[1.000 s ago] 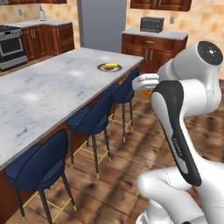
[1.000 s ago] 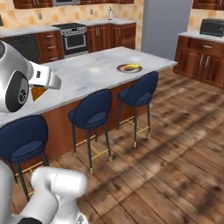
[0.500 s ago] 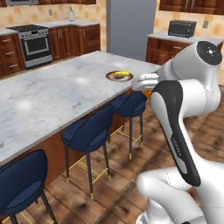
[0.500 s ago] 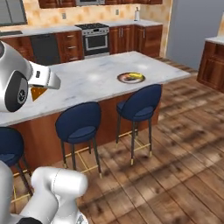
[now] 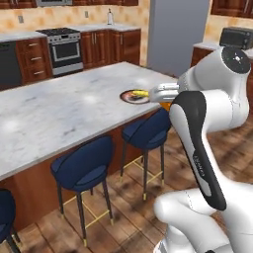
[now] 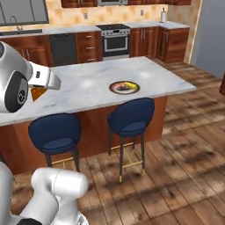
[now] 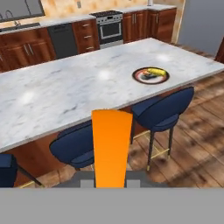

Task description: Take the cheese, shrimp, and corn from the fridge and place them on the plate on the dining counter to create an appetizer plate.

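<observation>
Cheese: orange wedge standing up between the gripper's fingers, which are pinched tight on its base; a bit of orange also peeks out beside the hand in both base views.
Gripper height: carried in the air on the stool side of the dining counter, well short of the plate.
Plate: round, dark-rimmed, sitting near the counter's far corner on the stool side.
Corn: yellow cob already lying on the plate, towards its back edge.
Shrimp: too small to pick out; a dark patch sits on the plate next to the corn, but I cannot tell whether anything else lies there.
Fridge: tall grey block beyond the counter, door closed as far as I can see.
Stools: blue seats tucked under the counter edge, below the plate.
Progress: corn looks delivered, cheese is in hand and on its way; judging from this, the cheese must be set on the plate, and the shrimp is unaccounted for.
</observation>
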Controlling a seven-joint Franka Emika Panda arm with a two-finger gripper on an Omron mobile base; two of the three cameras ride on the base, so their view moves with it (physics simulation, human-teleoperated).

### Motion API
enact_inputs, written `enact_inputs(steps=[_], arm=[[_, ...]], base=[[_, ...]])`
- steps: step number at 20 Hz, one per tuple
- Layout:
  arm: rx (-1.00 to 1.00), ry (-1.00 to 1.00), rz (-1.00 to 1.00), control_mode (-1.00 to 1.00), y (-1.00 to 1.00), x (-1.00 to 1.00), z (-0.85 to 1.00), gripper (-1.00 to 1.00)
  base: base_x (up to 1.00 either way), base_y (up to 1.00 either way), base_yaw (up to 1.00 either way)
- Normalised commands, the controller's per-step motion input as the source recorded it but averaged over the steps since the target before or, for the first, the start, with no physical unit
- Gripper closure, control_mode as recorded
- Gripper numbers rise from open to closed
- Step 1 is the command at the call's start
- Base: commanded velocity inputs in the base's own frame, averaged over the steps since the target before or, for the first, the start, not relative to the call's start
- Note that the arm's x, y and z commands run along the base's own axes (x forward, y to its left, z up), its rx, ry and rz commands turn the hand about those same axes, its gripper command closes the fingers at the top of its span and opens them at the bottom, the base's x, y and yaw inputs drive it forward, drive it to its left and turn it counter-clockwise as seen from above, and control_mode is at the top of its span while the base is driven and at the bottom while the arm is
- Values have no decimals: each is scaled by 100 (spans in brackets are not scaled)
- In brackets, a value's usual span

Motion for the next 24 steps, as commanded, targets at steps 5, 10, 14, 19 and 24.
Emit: enact_inputs(steps=[5, 10, 14, 19, 24], arm=[[0, 0, 0, 100, 0, 0, 0, 100], [0, 0, 0, 100, 0, 0, 0, 100], [0, 0, 0, 100, 0, 0, 0, 100], [0, 0, 0, 100, 0, 0, 0, 100], [0, 0, 0, 100, 0, 0, 0, 100]], base=[[87, -100, 35], [87, -100, 37], [87, -100, 39], [88, -94, 42], [81, -80, 47]])
